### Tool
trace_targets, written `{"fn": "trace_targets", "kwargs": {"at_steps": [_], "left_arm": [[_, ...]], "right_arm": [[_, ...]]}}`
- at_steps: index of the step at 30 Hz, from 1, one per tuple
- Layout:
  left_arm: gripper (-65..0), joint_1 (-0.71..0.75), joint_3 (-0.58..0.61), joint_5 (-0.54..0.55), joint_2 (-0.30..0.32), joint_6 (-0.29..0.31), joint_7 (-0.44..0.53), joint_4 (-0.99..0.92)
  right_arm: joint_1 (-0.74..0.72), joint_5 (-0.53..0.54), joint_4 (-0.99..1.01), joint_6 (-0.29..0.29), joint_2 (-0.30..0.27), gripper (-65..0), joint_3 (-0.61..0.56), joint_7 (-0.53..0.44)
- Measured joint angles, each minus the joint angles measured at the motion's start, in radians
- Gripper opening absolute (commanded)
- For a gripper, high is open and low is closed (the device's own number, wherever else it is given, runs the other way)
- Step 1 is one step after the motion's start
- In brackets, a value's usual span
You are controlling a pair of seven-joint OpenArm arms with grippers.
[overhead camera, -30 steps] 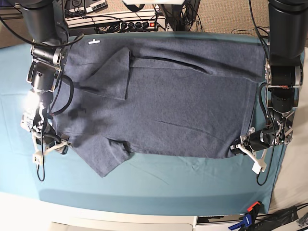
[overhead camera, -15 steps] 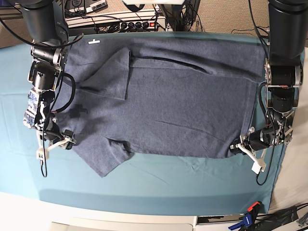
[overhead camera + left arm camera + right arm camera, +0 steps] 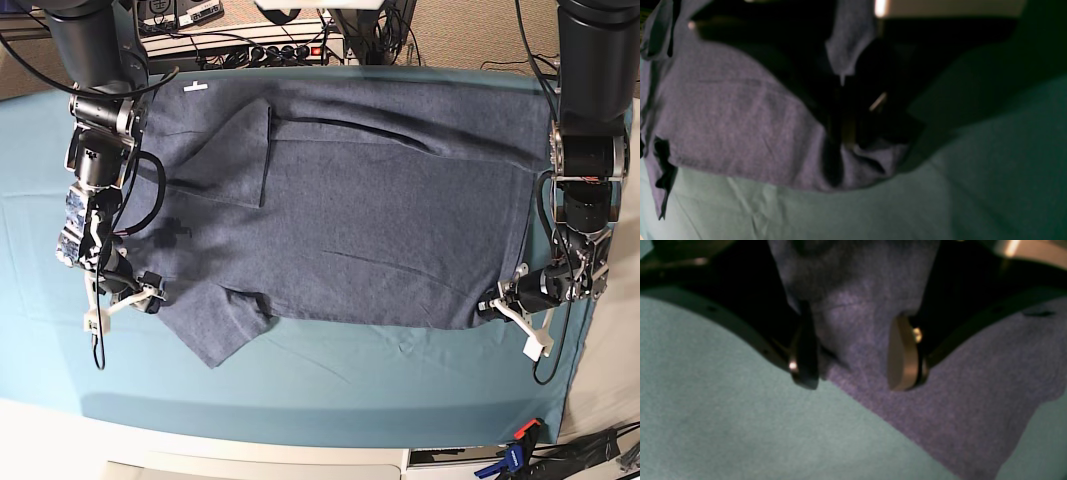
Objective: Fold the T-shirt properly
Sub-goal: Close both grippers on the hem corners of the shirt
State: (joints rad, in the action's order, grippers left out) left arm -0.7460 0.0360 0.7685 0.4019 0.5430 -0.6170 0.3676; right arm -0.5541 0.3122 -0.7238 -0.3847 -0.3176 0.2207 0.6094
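Note:
The slate-blue T-shirt (image 3: 380,220) lies spread flat on the teal table cloth (image 3: 330,390), plain side up. One sleeve (image 3: 235,150) is folded inward at the back left. My right gripper (image 3: 130,298) is open at the shirt's left edge by the front sleeve. In the right wrist view its fingers (image 3: 805,353) straddle a strip of the T-shirt (image 3: 857,340). My left gripper (image 3: 505,308) is at the shirt's front right hem corner. In the left wrist view the left gripper (image 3: 841,133) looks shut on puckered T-shirt fabric (image 3: 723,116).
A power strip and cables (image 3: 270,50) run behind the table's back edge. A white mark (image 3: 195,87) sits by the shirt's back left corner. A blue clamp (image 3: 515,455) is at the front right. The table's front edge runs below the cloth.
My right gripper has moved a little toward the shirt's middle. The left arm and the shirt have not moved.

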Motion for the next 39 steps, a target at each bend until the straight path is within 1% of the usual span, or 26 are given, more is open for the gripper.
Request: {"fn": "trace_targets", "kwargs": {"at_steps": [4,5,7,8,10,13,23,39], "left_arm": [[-65.0,0.000,0.000,0.000,0.000,0.000,0.000,0.000],[-65.0,0.000,0.000,0.000,0.000,0.000,0.000,0.000],[-65.0,0.000,0.000,0.000,0.000,0.000,0.000,0.000],[-65.0,0.000,0.000,0.000,0.000,0.000,0.000,0.000],[-65.0,0.000,0.000,0.000,0.000,0.000,0.000,0.000],[-65.0,0.000,0.000,0.000,0.000,0.000,0.000,0.000],[-65.0,0.000,0.000,0.004,0.022,0.000,-0.003,0.000],[-65.0,0.000,0.000,0.004,0.022,0.000,-0.003,0.000]], "right_arm": [[0.001,0.000,0.000,0.003,0.000,-44.0,0.000,0.000],[0.001,-0.009,0.000,0.003,0.000,-48.2,0.000,0.000],[0.002,-0.050,0.000,0.002,0.002,-61.2,0.000,-0.005],[0.003,-0.065,0.000,0.002,0.002,-65.0,0.000,-0.009],[0.003,-0.088,0.000,0.002,0.002,-65.0,0.000,-0.016],[0.003,-0.095,0.000,0.002,0.002,-65.0,0.000,-0.026],[0.005,-0.098,0.000,-0.001,0.002,-65.0,0.000,-0.035],[0.005,-0.098,0.000,-0.001,0.002,-65.0,0.000,-0.035]]}}
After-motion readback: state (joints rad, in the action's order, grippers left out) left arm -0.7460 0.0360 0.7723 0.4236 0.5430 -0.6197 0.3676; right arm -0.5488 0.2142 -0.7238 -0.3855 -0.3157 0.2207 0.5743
